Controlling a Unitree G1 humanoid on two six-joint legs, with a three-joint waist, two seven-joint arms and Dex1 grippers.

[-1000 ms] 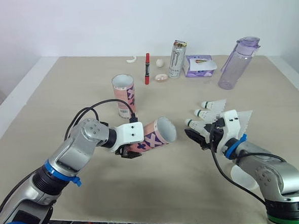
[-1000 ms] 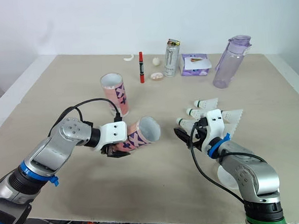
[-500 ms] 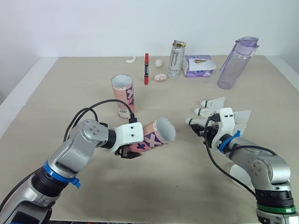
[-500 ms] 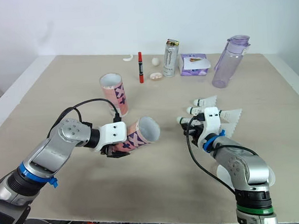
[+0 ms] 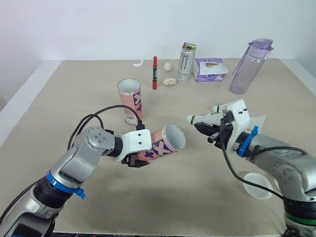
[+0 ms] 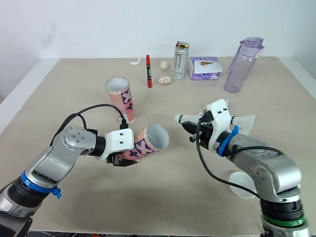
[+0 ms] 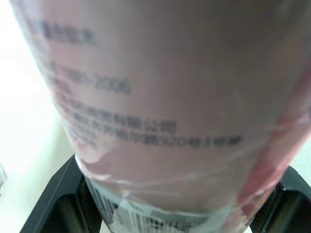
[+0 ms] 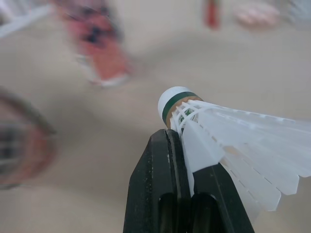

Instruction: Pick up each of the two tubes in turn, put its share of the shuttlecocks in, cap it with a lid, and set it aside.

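Pink patterned cardboard tube (image 5: 162,142) clamped in left gripper (image 5: 135,160), tilted above beige table (image 5: 66,102), open mouth facing right gripper (image 8: 184,148), which is clenched on white feathered shuttlecock (image 8: 228,138), cork toward that mouth but apart; second pink tube (image 5: 130,101) upright behind.

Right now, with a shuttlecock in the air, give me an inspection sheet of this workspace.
Surface: beige table, flat.
Job's things: held tube tilted, open mouth toward the right arm; second tube upright behind it; held shuttlecock off the table; loose shuttlecocks and white lid lying by the right arm.
Clutter: can, purple bottle, tissue pack, red pen near the far edge.
Grippers: left gripper fingers shut on the held tube; right gripper fingers shut on the held shuttlecock.
Cables: black cable looping over the left wrist; another at the right wrist.
Surroundings: white wall behind.
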